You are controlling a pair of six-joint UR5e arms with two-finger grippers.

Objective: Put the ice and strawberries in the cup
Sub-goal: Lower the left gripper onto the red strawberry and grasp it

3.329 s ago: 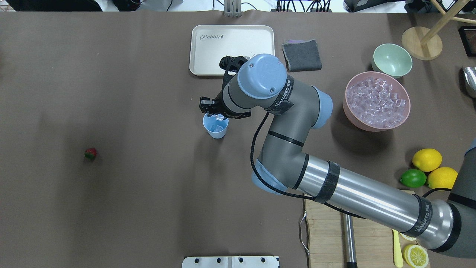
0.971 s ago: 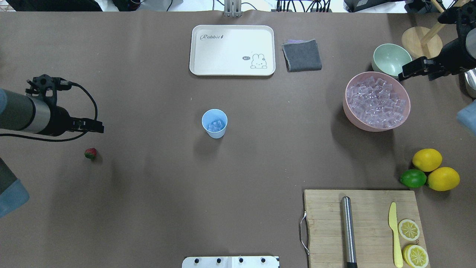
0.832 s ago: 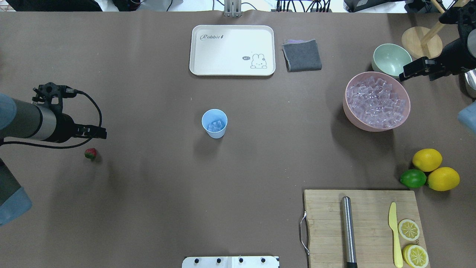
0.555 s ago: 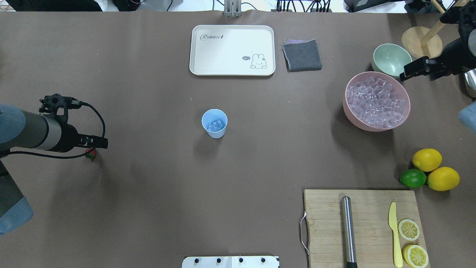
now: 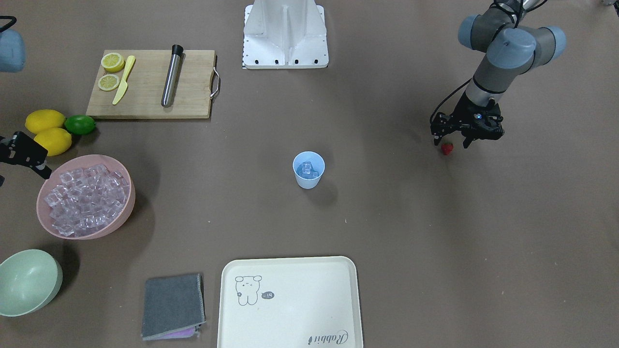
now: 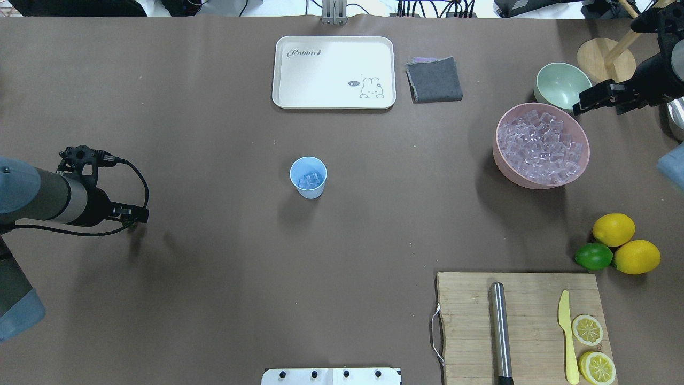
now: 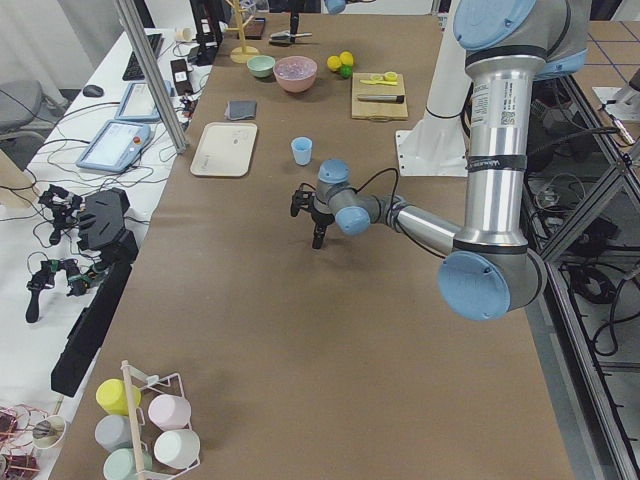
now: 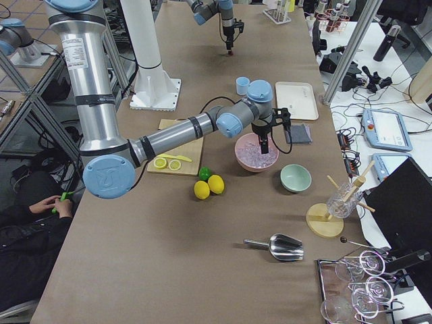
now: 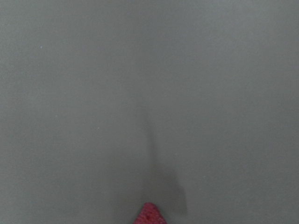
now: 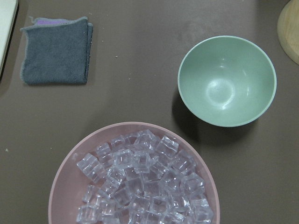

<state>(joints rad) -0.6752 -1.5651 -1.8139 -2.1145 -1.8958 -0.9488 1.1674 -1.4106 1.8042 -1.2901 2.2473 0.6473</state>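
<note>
A: Left gripper [image 5: 452, 143]: what is noted?

B: The jaws are held apart and set low over the table [image 5: 387, 217], with one finger on either side of the strawberry [image 5: 447, 149]. No contact can be made out. In the left wrist view only the berry's red tip is caught at the bottom edge, so the tool is judged to be placed almost directly above it.

A: Why is it straddled that way?

B: A pinch is presumably being lined up. The berry is small and rounded, and it is likely to be nudged aside if one finger meets it first.

A: And further out?

B: The cup [image 5: 308, 176] is stood upright at mid-table, well apart from the berry. A few pieces of ice [image 5: 306, 168] are seen inside. The ice step is judged begun; the berry step is not yet done.

A: Right gripper [image 6: 580, 106]?

B: It is hung above the edge of the pink bowl [image 5: 129, 195], which is heaped with more cubes, on the side toward the pale green bowl [image 5: 29, 282]. Whether its fingers are apart or together cannot be told.
</note>
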